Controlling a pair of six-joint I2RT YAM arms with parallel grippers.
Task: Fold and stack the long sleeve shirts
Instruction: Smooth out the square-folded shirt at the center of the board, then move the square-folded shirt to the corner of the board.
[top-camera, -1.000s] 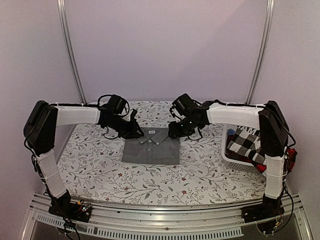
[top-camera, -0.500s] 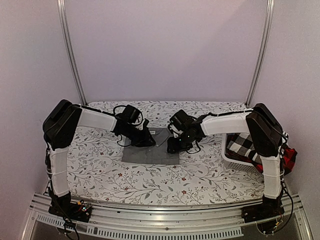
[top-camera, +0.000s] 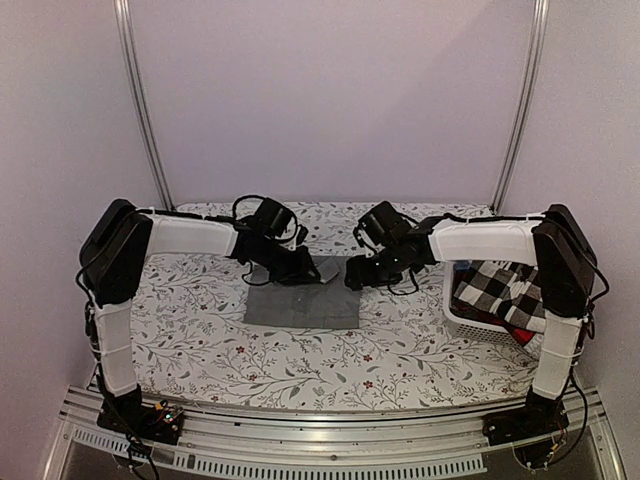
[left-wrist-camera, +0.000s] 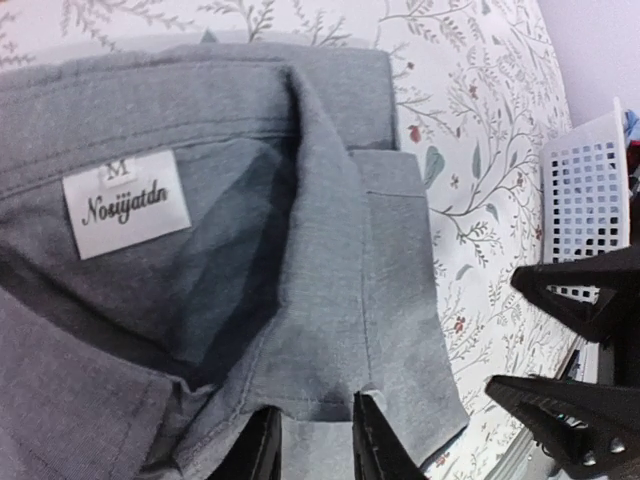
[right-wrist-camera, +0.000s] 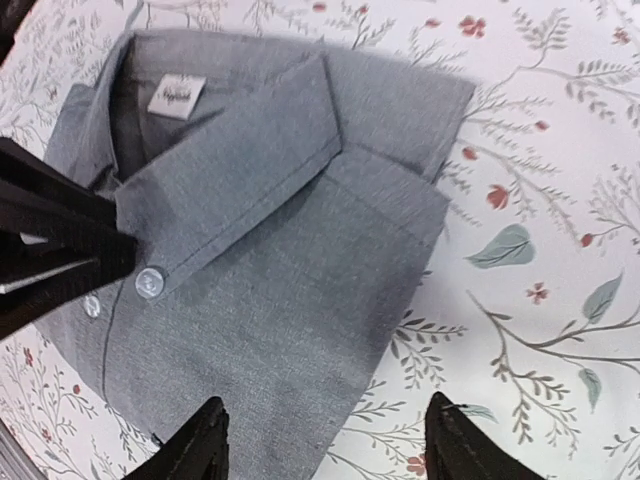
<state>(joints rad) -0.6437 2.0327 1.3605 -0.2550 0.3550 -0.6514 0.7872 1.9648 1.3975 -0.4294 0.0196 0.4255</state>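
Observation:
A plain grey collared shirt (top-camera: 300, 305) lies folded flat at the table's middle, collar toward the far side. My left gripper (top-camera: 308, 272) is low over the collar; in the left wrist view (left-wrist-camera: 312, 402) its jaws stand a narrow gap apart, tips at the collar's hem, with flat cloth between them. The collar's label (left-wrist-camera: 125, 203) faces up. My right gripper (top-camera: 355, 277) is wide open over the shirt's far right corner (right-wrist-camera: 328, 400), straddling the cloth edge and touching nothing. A black-and-white checked shirt (top-camera: 500, 285) fills the basket, with red-and-black cloth (top-camera: 522, 336) at its near side.
A white perforated basket (top-camera: 470, 318) stands at the table's right edge and shows in the left wrist view (left-wrist-camera: 585, 190). The table has a floral cloth (top-camera: 200, 330). Both grippers are close together over the collar; the left one shows in the right wrist view (right-wrist-camera: 60, 235).
Both grippers came nearer over the shirt's upper part, then shifted right and slightly back. The grey shirt lies in the same place.

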